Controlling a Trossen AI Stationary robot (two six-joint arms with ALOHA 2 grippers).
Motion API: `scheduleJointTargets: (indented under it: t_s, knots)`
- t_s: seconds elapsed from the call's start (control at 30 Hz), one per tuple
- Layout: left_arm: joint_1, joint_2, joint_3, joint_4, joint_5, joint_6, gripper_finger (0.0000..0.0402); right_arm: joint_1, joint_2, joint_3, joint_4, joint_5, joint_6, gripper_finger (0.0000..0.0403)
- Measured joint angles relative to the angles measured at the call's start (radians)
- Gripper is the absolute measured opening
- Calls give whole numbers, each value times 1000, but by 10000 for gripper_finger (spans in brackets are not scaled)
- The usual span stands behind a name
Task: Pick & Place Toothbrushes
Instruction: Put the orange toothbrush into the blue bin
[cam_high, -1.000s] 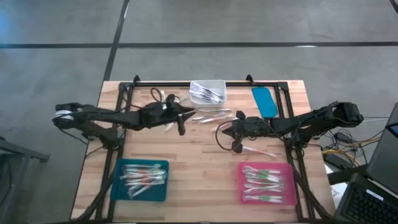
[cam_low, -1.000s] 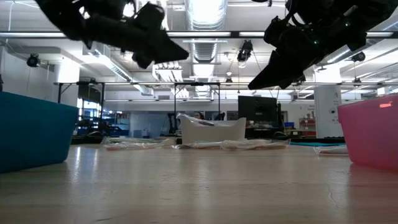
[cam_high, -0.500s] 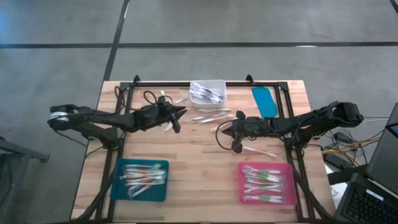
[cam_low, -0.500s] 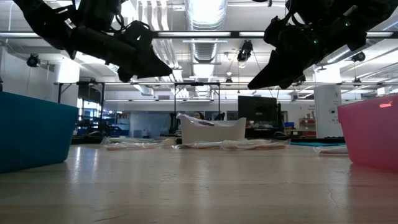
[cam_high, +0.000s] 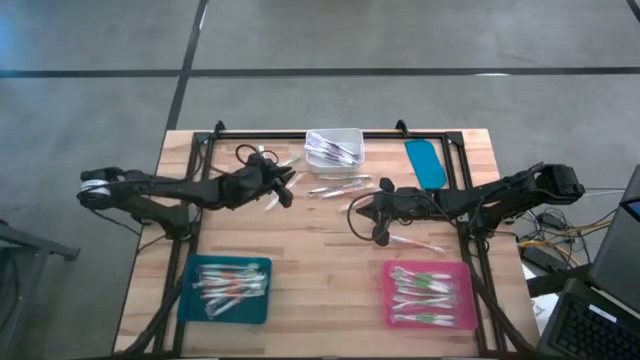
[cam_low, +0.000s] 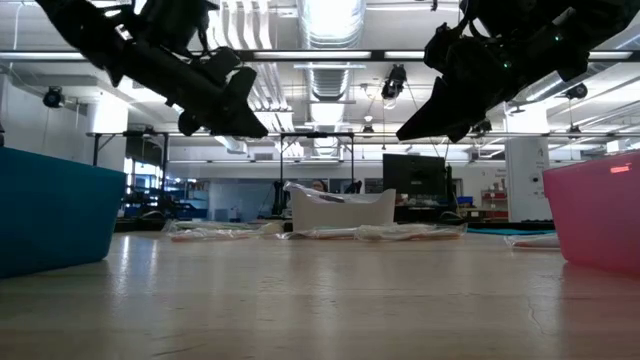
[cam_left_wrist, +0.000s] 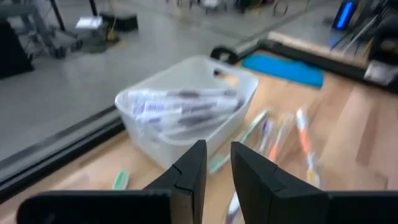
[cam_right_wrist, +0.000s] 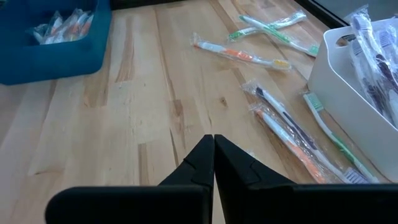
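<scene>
**High view: both grippers raised above the table, nothing held**

High view, nearest edge first: we see a teal tray (cam_high: 228, 291) at the near left and a pink tray (cam_high: 430, 295) at the near right, each holding a pile of wrapped toothbrushes (cam_high: 422, 294).

Further in, the right gripper (cam_high: 379, 237) hangs over the right-centre of the wooden table (cam_high: 320, 260). Its fingers are pressed fully together and grip nothing. One loose toothbrush lies on the wood just beside it, toward the pink tray.

The left gripper (cam_high: 287, 196) hangs over the left-centre. In the left wrist view we see a narrow gap between its fingers (cam_left_wrist: 189, 171), and no object sits in that gap. In the low view both grippers sit well clear of the tabletop.

Between the two grippers and slightly farther, we see several loose toothbrushes scattered on the wood, with green, pink and orange accents.

At the far edge stands a small white bin (cam_high: 334, 147) containing more wrapped toothbrushes. To its right a flat teal lid (cam_high: 426, 163) lies on the table.
</scene>
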Motion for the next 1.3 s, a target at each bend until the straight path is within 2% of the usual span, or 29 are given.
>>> scheduleJointTargets:
  t_s: [0.2,0.4,0.7,0.97,1.13,1.3]
  knots:
    - [21,0,101,-313,-29,-63,78,0,0,0,1,0,0,8]
    - [49,0,157,-493,-54,-116,78,0,0,0,1,0,0,8]
    - [110,1,165,-613,-11,-192,78,0,0,0,1,0,0,8]
    - [115,24,165,-625,-2,-214,78,0,0,0,1,0,-25,8]
    - [115,89,184,-614,137,-154,78,0,0,0,2,2,-33,8]
    - [113,220,254,-617,239,-36,78,-1,0,0,3,56,-33,8]
